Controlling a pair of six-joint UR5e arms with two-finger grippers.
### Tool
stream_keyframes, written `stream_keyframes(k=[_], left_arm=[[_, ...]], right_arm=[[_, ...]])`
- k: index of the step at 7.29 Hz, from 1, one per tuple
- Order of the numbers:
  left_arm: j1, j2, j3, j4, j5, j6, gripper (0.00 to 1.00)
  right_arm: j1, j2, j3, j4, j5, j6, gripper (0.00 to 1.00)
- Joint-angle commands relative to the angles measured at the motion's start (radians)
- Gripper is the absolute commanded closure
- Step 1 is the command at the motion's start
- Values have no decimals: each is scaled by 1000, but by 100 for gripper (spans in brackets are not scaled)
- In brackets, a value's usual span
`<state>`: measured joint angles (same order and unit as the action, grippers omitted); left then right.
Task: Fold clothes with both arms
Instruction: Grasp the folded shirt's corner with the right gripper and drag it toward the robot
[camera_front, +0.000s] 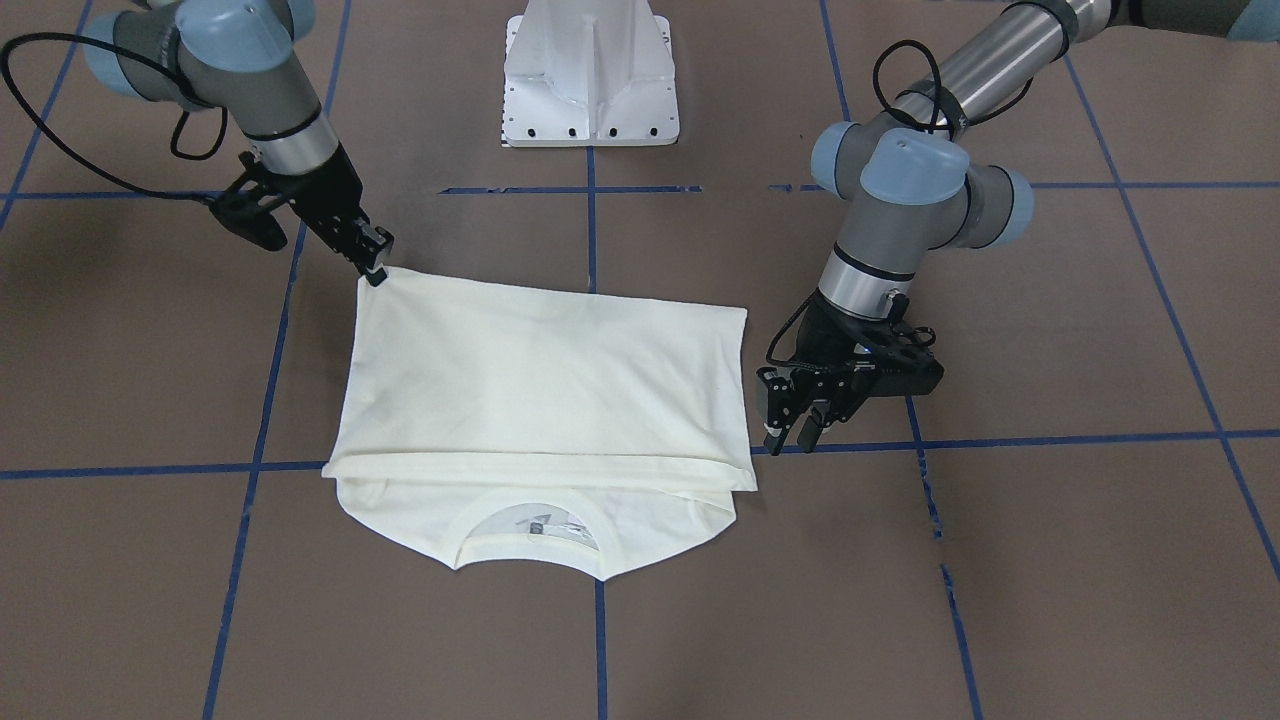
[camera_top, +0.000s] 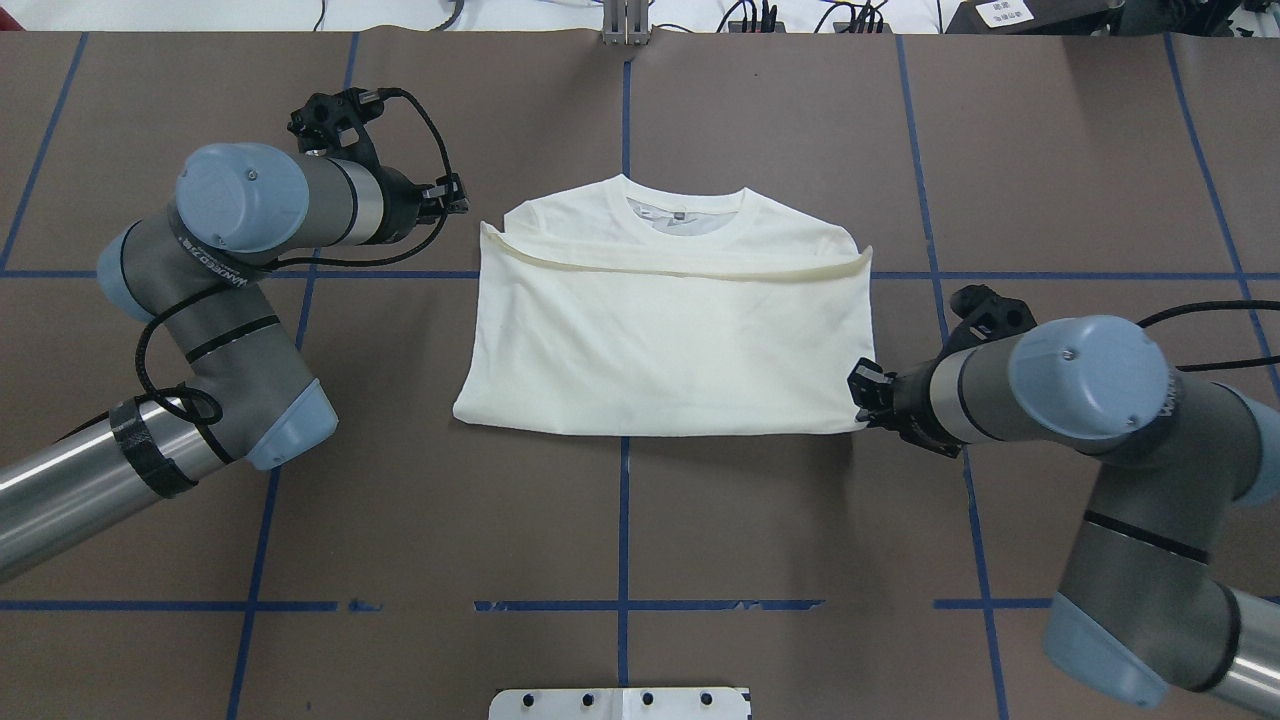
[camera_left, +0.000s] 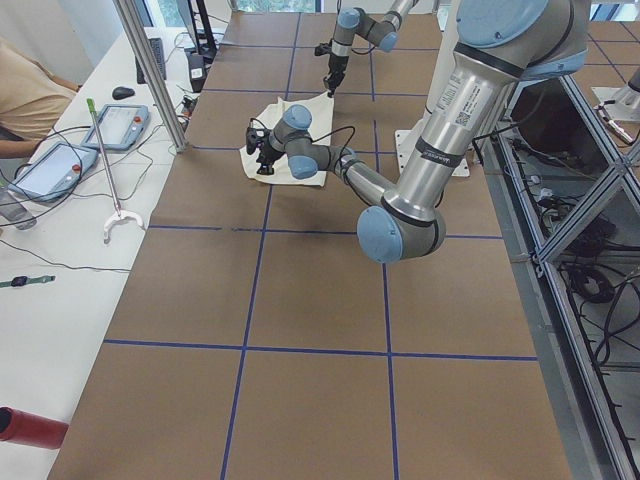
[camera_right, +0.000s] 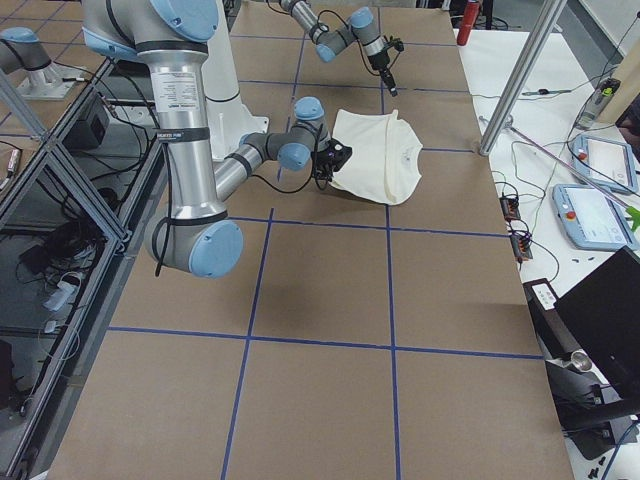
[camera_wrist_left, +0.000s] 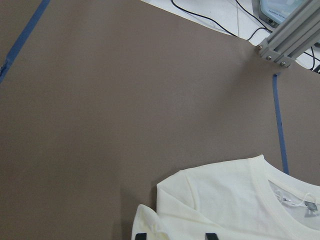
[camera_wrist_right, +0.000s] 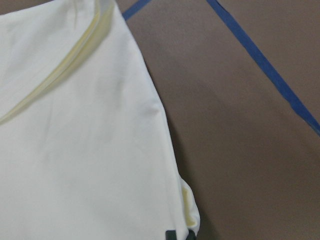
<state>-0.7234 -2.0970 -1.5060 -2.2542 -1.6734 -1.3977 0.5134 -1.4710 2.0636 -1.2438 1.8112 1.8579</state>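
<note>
Cream T-shirt (camera_front: 540, 380) is lying mid-desk (camera_front: 1050, 560), folded in half, plain side up, with the hem edge sitting just short of the ribbed collar (camera_top: 690, 237). Right tool (camera_front: 375, 268) is pinching the fold-line corner, fingers closed on the cloth. Left tool (camera_front: 795, 425) is hanging just beside the hem corner, fingers spread, gripping nothing.

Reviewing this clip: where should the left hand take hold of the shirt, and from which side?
Take the folded-over hem corner of the shirt, the one nearest the left hand. Come in low from the outer side edge: the layers lie flat there with their edges facing the open hand, so one finger could probably slide beneath.
</note>
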Motion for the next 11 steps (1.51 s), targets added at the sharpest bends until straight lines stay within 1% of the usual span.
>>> stream_keyframes(k=[1, 2, 3, 4, 5, 6, 7, 8, 9, 10, 11], left_arm=[[5, 0, -41, 1, -3, -23, 51], [30, 0, -57, 2, -5, -47, 51], [47, 0, -63, 2, -5, -64, 51], [59, 0, -91, 2, -5, -81, 51], [80, 9, -108, 1, -66, -148, 51], [94, 9, -140, 2, -116, -211, 51], [145, 43, -176, 8, -118, -263, 50], [195, 55, -187, 19, -117, -321, 49], [214, 52, -191, 94, -118, -370, 45], [254, 52, -198, 149, -117, -386, 41], [281, 52, -197, 153, -114, -426, 40]], right_arm=[[-96, -110, 154, -2, 147, 12, 100], [-183, -167, 200, 0, 187, 15, 100], [-298, -195, 211, 0, 194, 15, 99], [-359, -192, 211, 0, 189, 18, 81], [-363, -169, 213, 1, 180, 38, 2], [-313, -160, 214, 3, 180, 49, 0], [-199, -125, 204, 1, 178, 47, 0], [-27, -64, 195, 0, 180, 46, 0], [106, -55, 164, 0, 180, 37, 0], [176, -25, 114, 1, 180, 20, 0], [209, 24, 61, 0, 172, 4, 0]])
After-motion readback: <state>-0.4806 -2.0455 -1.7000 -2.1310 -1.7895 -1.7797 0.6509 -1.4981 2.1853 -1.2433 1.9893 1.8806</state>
